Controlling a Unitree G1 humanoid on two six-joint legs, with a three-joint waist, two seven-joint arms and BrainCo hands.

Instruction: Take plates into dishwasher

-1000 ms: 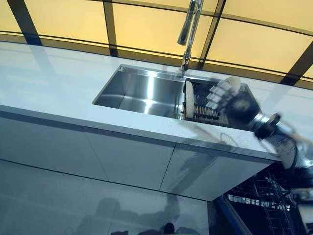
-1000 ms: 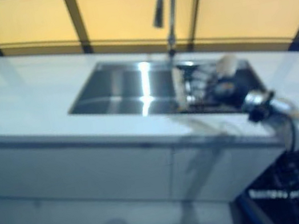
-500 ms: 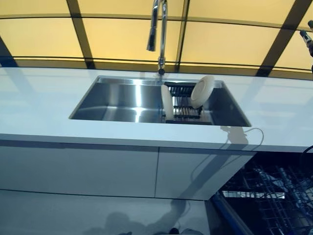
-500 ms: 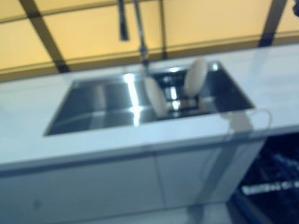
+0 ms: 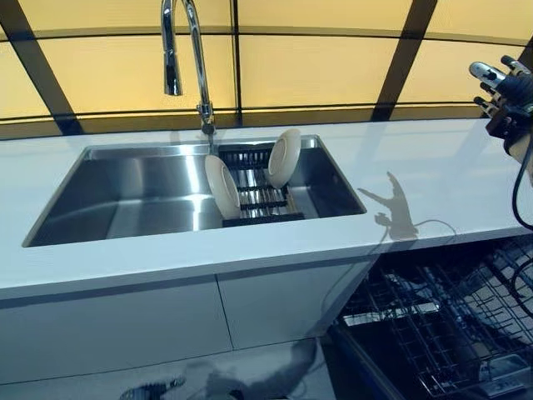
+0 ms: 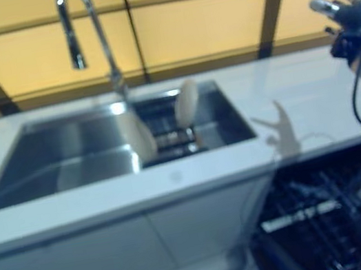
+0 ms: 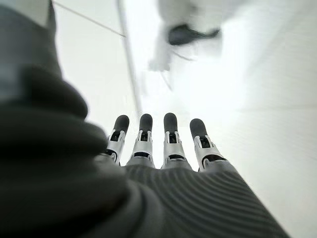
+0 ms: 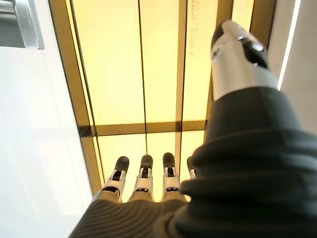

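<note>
Plates: two white plates, one [image 5: 221, 187] and the other [image 5: 284, 157], are standing on edge in a dark rack [image 5: 260, 198] at the right end of the sink [image 5: 125, 200], probably so they can be lifted out one by one.
Right hand: the right hand [image 5: 500, 92] is hanging high over the counter [image 5: 433, 179], well apart from the plates, fingers [image 8: 143, 181] straight and holding nothing.
Left hand: the left hand [image 7: 163, 148] is showing in its wrist view and at the bottom edge of the left eye view, fingers straight and empty, over a pale blurred surface.
Dishwasher: the wire basket [image 5: 433, 329] is sitting pulled out below the counter, ready to receive the plates; none seem to be in it yet.
Room: a tall tap [image 5: 185, 58] is rising behind the sink, in front of yellow panels [image 5: 308, 71] with dark frames.
</note>
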